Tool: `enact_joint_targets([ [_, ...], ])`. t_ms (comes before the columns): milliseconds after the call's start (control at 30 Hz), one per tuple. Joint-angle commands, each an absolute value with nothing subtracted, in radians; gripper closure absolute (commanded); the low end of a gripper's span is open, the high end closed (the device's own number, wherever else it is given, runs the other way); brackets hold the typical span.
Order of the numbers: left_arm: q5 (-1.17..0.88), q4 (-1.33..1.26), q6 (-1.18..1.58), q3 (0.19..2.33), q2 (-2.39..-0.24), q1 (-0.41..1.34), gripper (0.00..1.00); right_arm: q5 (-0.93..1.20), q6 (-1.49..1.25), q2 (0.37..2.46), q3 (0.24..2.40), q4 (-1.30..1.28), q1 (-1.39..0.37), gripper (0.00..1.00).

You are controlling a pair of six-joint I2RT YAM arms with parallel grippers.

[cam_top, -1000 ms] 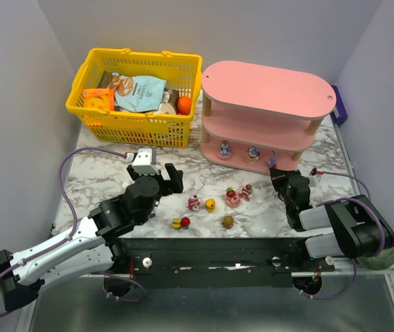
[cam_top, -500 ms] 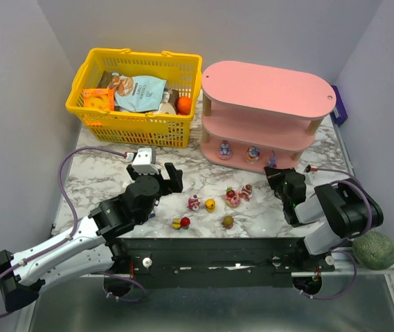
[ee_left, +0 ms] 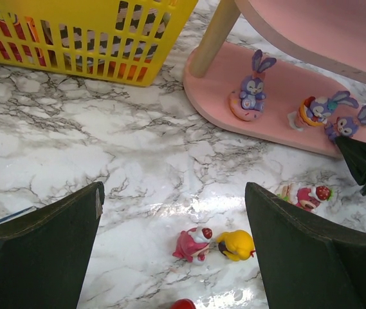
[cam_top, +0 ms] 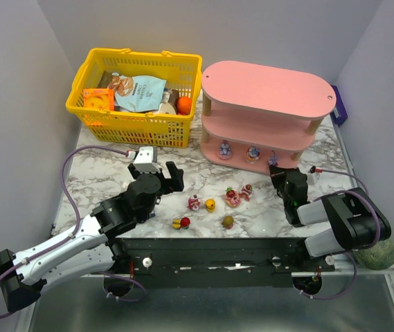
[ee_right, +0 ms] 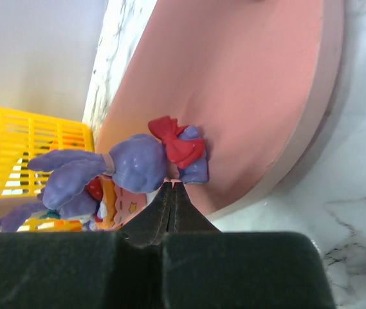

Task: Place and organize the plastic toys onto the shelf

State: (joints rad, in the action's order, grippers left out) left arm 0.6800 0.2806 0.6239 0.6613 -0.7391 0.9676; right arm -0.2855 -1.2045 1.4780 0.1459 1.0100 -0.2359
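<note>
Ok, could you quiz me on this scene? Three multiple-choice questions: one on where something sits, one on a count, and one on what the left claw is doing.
1. On which level of the pink shelf do the purple bunnies stand?
A. top
B. middle
C. bottom

2. How many purple bunnies are on the shelf?
A. one
B. three
C. five

3. How does the left claw stand?
A. wide open, with nothing between its fingers
B. squeezed shut
C. hidden from every view

Answers:
1. C: the left wrist view shows them in a row on the lowest pink board, next to the marble.
2. B: that same view shows three long-eared figures side by side.
3. A: its two dark fingers stand far apart, with only the table and loose toys visible below the gap.
</note>
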Motion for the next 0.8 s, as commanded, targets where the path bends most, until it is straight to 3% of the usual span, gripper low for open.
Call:
enact_joint_targets([
  [0,0.653,0.250,0.611,0.663,-0.742,0.953,0.01,-0.402,-1.187,1.459,0.140,0.940,-0.230,0.99],
  [767,0.652,0.249,0.611,0.658,-0.750,0.946,0.01,-0.463,-1.218,1.482,0.195,0.928,-0.227,0.99],
])
